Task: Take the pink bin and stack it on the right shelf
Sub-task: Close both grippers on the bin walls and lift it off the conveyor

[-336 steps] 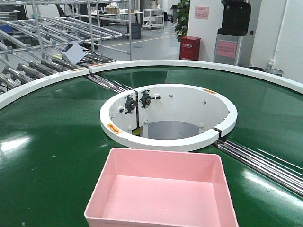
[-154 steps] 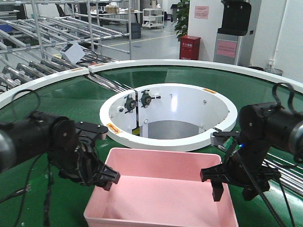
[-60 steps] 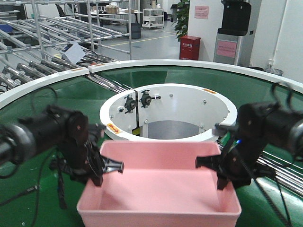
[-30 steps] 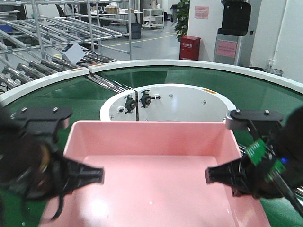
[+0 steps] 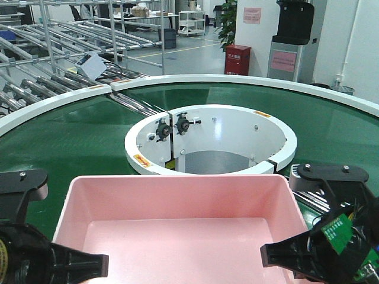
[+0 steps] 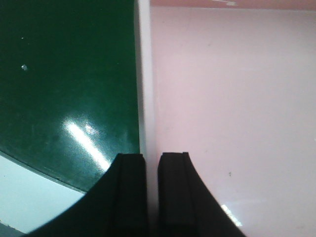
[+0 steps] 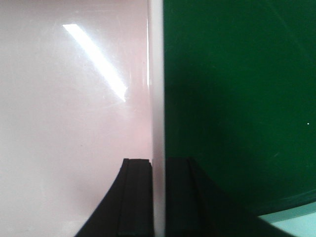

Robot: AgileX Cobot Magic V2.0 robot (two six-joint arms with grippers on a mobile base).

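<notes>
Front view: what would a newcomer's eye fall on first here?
The pink bin fills the lower middle, close to the camera. The left end effector pinches its left wall and the right end effector its right wall. Behind, a white ring sits in the curved green belt.

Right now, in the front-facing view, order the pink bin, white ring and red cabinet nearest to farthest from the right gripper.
1. pink bin, its right wall held in the right gripper.
2. white ring, just ahead.
3. red cabinet, far back.
</notes>
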